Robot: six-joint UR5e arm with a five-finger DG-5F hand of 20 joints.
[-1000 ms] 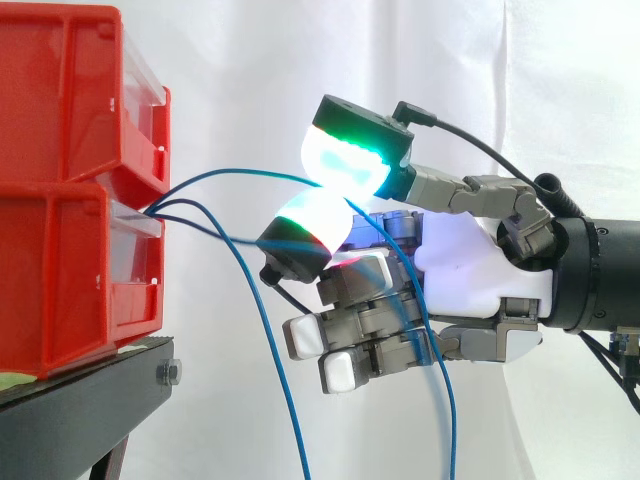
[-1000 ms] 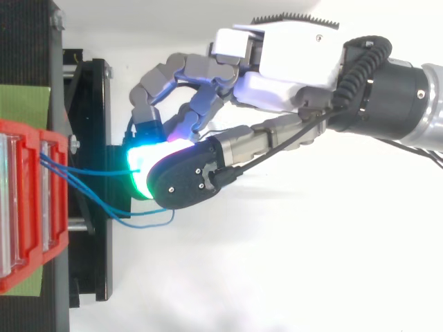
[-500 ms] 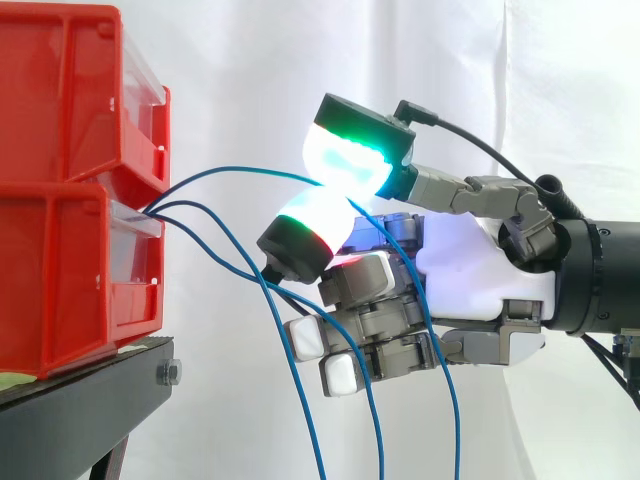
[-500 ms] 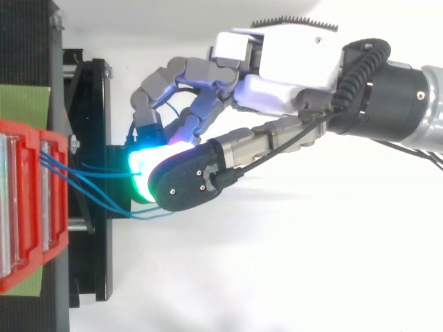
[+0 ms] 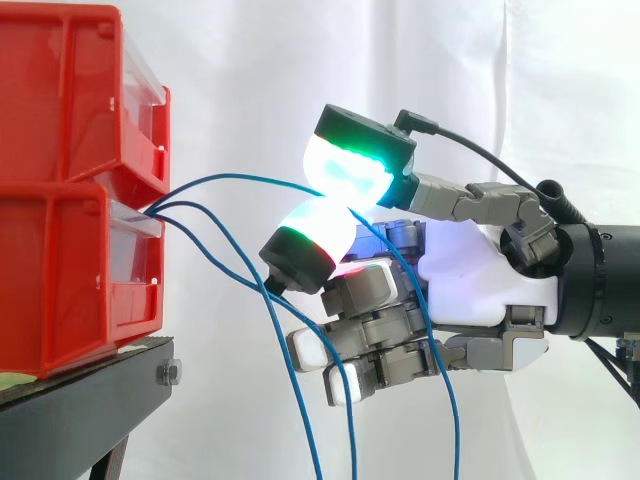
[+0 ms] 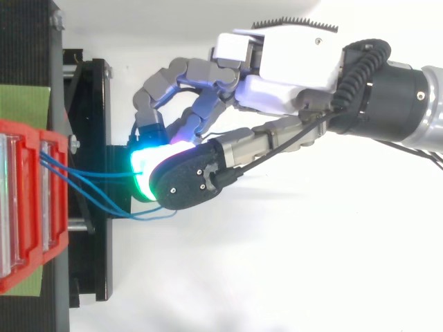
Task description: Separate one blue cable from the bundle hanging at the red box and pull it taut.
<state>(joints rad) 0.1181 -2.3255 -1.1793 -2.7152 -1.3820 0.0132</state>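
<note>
- Cable bundle: three blue strands leave the gap between the red bins (image 5: 70,200) on the stand (image 5: 90,390) at the left.
- Top cable (image 5: 245,177) arcs right from the bins, with some slack, into my grip.
- Two loose strands (image 5: 350,440) droop down and hang close by my lower pad.
- Two glowing pads (image 5: 345,165) pinch the top cable between them; the other fingers of my hand (image 5: 470,290) curl below and hold nothing.
- Past the pinch, the cable's free end falls across my curled fingers.
- Risk: the pinch is only pad on pad on a thin cable, so a quick pull could let it slide out.
- Risk: the loose strands lie so near my lower pad that pulling back could drag one along and spoil the separation.
- Risk: a hard tug could shift the bins.
- Side view gives me the pinch, the arc and the hanging strands.
- Top view gives the strands' sideways fan (image 6: 90,174) from the bin toward my hand (image 6: 284,62), but the upper finger covers the pinch.
</note>
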